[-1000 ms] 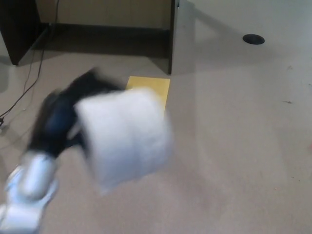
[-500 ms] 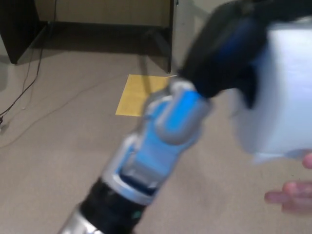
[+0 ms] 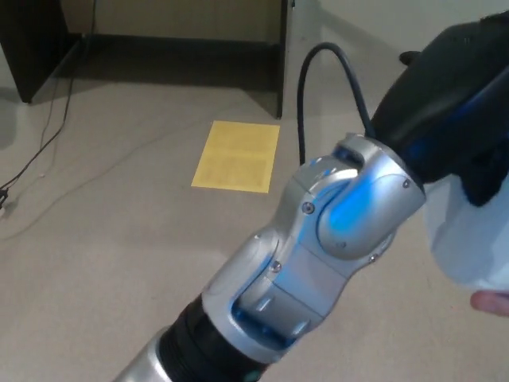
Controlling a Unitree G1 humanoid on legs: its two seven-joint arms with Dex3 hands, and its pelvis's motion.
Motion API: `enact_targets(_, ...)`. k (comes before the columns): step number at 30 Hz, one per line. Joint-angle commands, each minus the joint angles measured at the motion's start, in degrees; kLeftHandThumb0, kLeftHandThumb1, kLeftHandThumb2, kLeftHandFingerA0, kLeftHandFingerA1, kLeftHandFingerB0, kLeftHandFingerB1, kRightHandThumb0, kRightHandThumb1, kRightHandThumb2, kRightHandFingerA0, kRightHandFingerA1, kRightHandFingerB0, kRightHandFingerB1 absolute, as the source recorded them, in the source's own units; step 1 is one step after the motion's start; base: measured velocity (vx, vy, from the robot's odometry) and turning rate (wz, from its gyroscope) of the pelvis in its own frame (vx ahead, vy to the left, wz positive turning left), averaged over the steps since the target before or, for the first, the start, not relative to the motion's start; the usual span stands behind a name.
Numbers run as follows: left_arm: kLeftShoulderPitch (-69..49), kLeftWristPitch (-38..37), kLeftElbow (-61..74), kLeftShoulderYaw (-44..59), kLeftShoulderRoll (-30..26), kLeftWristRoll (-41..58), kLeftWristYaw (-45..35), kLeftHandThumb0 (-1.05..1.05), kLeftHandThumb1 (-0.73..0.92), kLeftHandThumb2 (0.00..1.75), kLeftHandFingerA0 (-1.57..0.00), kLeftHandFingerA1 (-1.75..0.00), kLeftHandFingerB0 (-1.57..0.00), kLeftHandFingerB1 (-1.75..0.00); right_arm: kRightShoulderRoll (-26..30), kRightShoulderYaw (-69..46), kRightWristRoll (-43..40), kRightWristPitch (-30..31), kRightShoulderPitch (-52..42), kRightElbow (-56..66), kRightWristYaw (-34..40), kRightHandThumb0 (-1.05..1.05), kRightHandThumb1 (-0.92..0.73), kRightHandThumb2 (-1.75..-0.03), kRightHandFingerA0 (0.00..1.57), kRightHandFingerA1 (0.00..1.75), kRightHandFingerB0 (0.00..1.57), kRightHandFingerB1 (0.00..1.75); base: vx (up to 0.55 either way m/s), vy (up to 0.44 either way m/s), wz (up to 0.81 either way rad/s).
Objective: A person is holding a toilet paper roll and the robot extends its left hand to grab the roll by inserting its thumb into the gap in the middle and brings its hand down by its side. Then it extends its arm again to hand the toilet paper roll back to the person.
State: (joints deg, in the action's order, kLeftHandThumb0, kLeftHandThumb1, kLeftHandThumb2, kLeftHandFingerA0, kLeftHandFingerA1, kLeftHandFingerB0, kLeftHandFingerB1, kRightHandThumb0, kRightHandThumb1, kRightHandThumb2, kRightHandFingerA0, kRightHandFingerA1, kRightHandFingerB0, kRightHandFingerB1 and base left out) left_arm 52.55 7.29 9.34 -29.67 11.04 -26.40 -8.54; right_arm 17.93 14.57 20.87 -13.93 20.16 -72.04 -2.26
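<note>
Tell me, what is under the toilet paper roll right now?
A person's fingertip shows just below the toilet paper roll, over the beige floor. The left robot hand covers the roll's top, and the frame edge cuts off the rest.

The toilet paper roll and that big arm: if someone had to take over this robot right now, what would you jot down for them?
Left hand: extended far to the right edge of the head view, shut on the toilet paper roll, of which only part shows.
Right hand: not in view.
Person: a fingertip shows just under the roll at the right edge; contact cannot be judged.
Done: the roll is in the robot's hold and held out toward the person.
Left: the person needs to take hold, then the hand should let go and draw back.
Floor: a yellow sheet lies beyond the arm, not part of the job.
</note>
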Motion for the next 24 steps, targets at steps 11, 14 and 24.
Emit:
enact_targets(11, -0.1, 14.8, 13.0, 10.8, -11.8, 9.3, -19.1, -0.79, 0.45, 0.54, 0.00, 0.00, 0.00, 0.00, 1.1, 0.4, 0.4, 0.3, -0.2, -0.2, -0.8, -0.44, -0.53, -0.86, 0.59, 0.66, 0.39, 0.54, 0.00, 0.000, 0.00)
enact_targets(14, 1.5, 17.1, 15.2, 16.0, -17.5, 14.3, -25.0, -0.81, 0.46, 0.56, 0.00, 0.00, 0.00, 0.00, 1.0, 0.1, 0.0, 0.4, -0.2, -0.4, -1.4, -0.39, -0.66, -0.59, 0.62, 0.54, 0.45, 0.41, 0.00, 0.000, 0.00)
enact_targets(24, 0.5, 21.0, 17.7, 28.1, -29.5, 28.6, -34.9, -0.64, 0.39, 0.77, 0.00, -0.05, 0.00, 0.00, 0.5, 0.5, 0.4, 0.1, -1.0, -0.4, -0.5, -0.37, -0.66, -0.59, 0.65, 0.62, 0.46, 0.42, 0.00, 0.000, 0.00)
